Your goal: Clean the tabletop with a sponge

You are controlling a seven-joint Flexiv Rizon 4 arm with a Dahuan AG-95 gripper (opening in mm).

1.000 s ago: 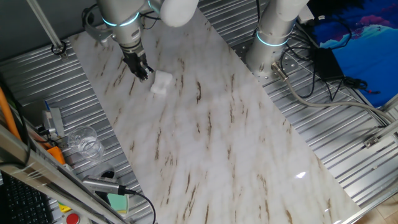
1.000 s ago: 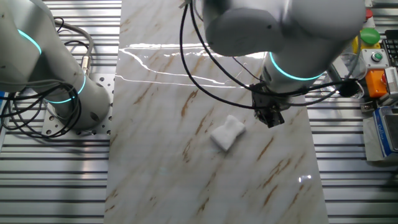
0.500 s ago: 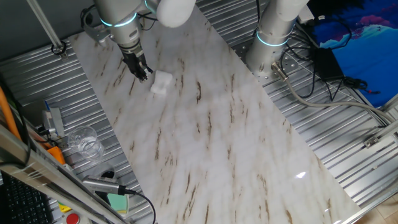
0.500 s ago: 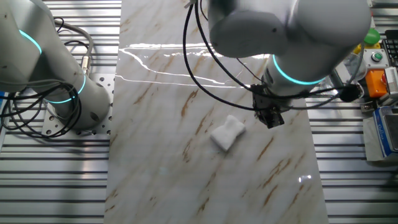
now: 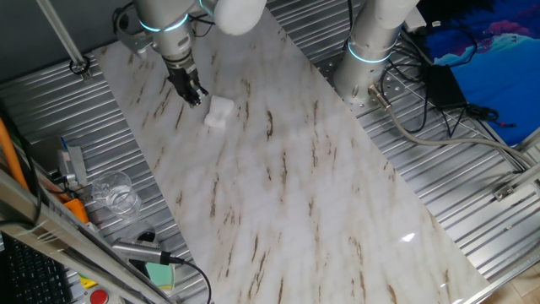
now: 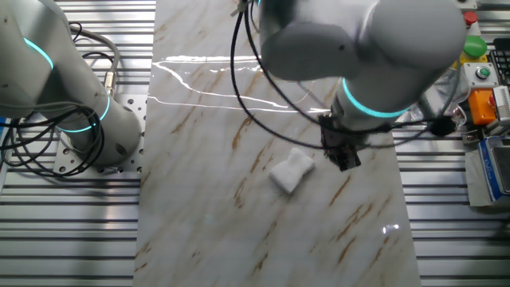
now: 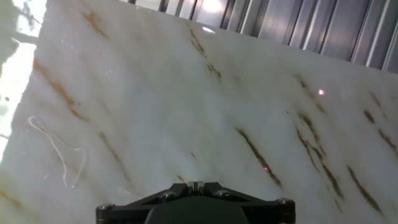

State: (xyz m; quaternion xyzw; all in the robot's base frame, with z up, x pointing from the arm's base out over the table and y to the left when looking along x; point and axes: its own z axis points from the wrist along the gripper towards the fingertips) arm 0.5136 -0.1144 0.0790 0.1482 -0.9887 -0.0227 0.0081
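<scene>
The sponge (image 5: pixel 219 111) lies free on the marble surface (image 5: pixel 287 186), a small white block with a pinched middle and uneven edges. Nothing holds it. In the one fixed view it sits toward the far left part of the slab, just right of the tool (image 5: pixel 193 95); in the other fixed view the sponge (image 6: pixel 291 171) rests near the middle of the slab's width, with the tool (image 6: pixel 344 159) just beside it on the right, apart from it.

The tool is dark and points down at the marble; whether its tips are above the slab or on it I cannot tell. Its fingers appear drawn close together in both fixed views, with nothing between them; the tool is closed. The hand view shows only the tool's dark base at the bottom edge and bare brown-streaked marble (image 7: pixel 205 106) beyond it, with ribbed grey metal (image 7: pixel 292 25) at the far edge; the sponge is outside that view.

Around the slab lies ribbed metal. At the near left of the one fixed view stand a clear glass (image 5: pixel 114 192) and a pale green block (image 5: pixel 159 274). A second arm's grey base (image 5: pixel 369 59) stands at the far right.
</scene>
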